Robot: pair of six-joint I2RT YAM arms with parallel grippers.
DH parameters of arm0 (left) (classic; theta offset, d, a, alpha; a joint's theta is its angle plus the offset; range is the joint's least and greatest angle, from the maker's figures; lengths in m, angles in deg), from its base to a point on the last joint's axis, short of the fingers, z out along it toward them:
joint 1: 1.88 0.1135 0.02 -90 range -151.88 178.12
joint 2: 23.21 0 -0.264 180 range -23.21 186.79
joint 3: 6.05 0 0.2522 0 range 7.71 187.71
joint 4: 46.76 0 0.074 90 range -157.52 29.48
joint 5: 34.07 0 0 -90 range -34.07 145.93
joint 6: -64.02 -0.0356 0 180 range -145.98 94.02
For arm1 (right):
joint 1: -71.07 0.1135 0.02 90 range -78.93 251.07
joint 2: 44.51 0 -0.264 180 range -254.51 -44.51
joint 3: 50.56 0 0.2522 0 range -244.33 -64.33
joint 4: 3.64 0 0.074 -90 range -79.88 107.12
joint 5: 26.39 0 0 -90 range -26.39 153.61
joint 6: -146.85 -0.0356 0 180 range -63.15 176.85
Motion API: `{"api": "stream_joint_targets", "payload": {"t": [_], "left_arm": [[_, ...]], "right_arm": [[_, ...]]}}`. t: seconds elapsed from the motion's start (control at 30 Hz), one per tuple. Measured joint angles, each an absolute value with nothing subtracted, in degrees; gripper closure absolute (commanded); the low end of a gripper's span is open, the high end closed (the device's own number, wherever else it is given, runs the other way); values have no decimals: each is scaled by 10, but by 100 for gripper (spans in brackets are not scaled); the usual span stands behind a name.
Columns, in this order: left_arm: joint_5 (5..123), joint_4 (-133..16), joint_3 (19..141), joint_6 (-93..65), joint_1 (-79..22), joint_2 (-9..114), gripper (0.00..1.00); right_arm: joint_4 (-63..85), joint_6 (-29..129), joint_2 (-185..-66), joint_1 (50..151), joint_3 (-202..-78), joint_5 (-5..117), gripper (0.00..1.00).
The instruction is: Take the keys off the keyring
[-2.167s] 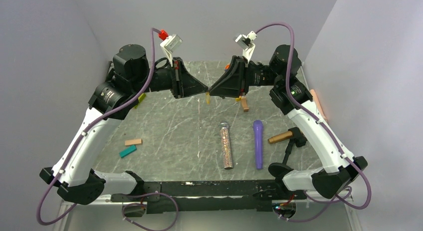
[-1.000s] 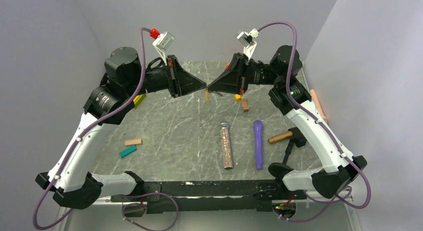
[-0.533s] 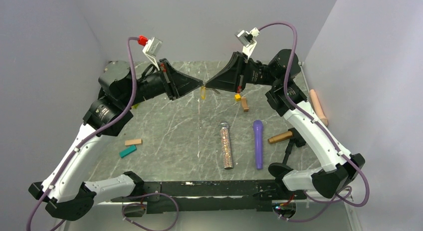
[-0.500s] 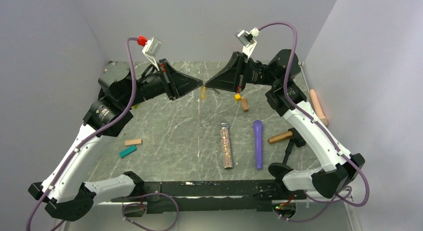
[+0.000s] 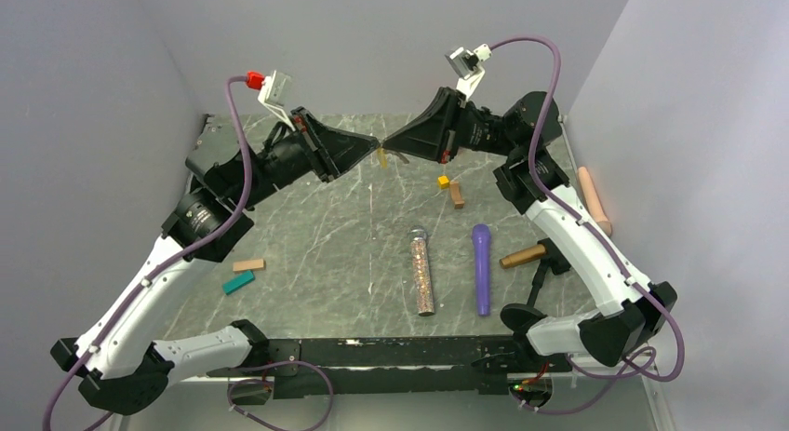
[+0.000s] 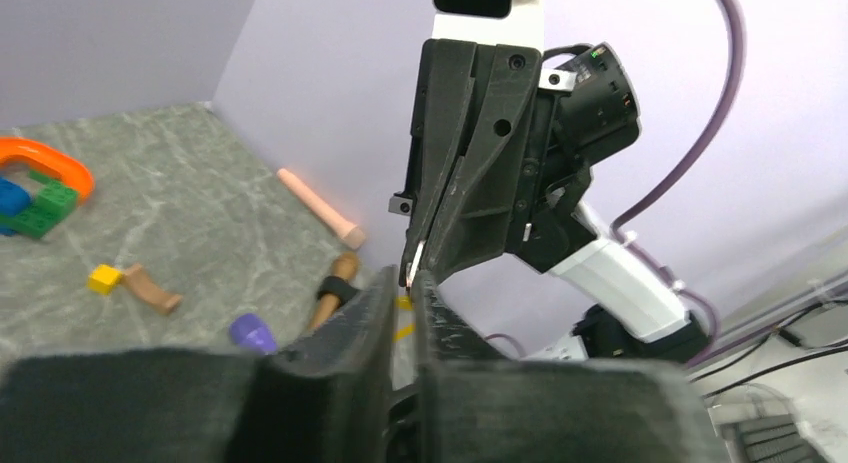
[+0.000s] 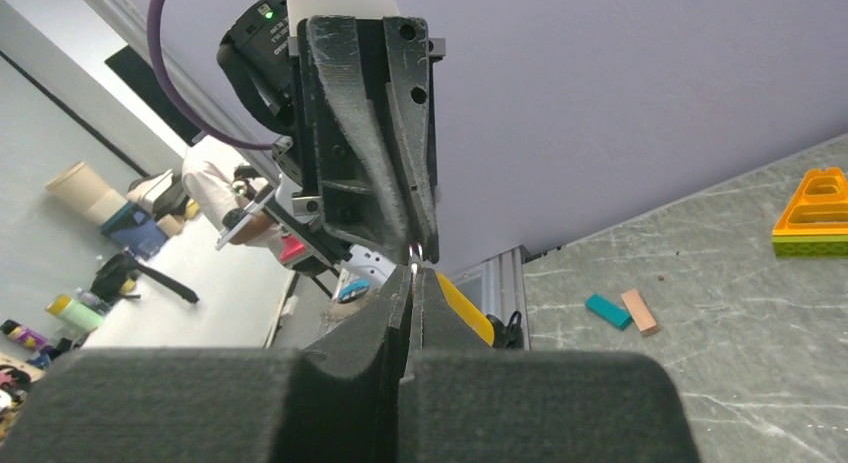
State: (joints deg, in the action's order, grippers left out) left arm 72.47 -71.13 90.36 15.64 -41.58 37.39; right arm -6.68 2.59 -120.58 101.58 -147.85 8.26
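Observation:
My two grippers meet tip to tip, raised over the back of the table. The right gripper [image 5: 388, 152] pinches the thin silver keyring [image 7: 413, 251], and the left gripper is opening to let it go. One small flat yellow key [image 5: 381, 158] hangs just under the meeting point. In the right wrist view the right gripper [image 7: 411, 271] is shut on the ring, and the key [image 7: 462, 308] lies against its right finger. In the left wrist view the left gripper [image 6: 402, 279] shows only a narrow slit, with the yellow of the key [image 6: 403, 303] visible through it.
On the table lie a glitter tube [image 5: 423, 273], a purple cylinder [image 5: 481, 268], a small yellow cube [image 5: 444, 181], a brown block [image 5: 457, 196], a wooden-handled tool [image 5: 526, 256], and peach [image 5: 248, 264] and teal [image 5: 238, 282] blocks. A pink rod [image 5: 594, 194] lies by the right wall.
Both grippers have risen and shifted toward the back wall, still joined tip to tip. The left arm has stretched out further. The key now hangs higher and closer under the tips.

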Motion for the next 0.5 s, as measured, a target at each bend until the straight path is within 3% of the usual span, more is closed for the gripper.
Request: {"api": "stream_joint_targets", "payload": {"t": [0.07, 0.2, 0.5], "left_arm": [[721, -726, 917, 147, -417, 379, 50], [715, -785, 973, 111, -420, 396, 33], [741, -914, 1108, 14, -401, 414, 31]], "right_arm": [[-62, 32, -1206, 1016, -1479, 87, 100], [-36, 57, -1204, 1016, -1479, 92, 100], [84, 143, -1185, 1016, -1483, 93, 100]]}}
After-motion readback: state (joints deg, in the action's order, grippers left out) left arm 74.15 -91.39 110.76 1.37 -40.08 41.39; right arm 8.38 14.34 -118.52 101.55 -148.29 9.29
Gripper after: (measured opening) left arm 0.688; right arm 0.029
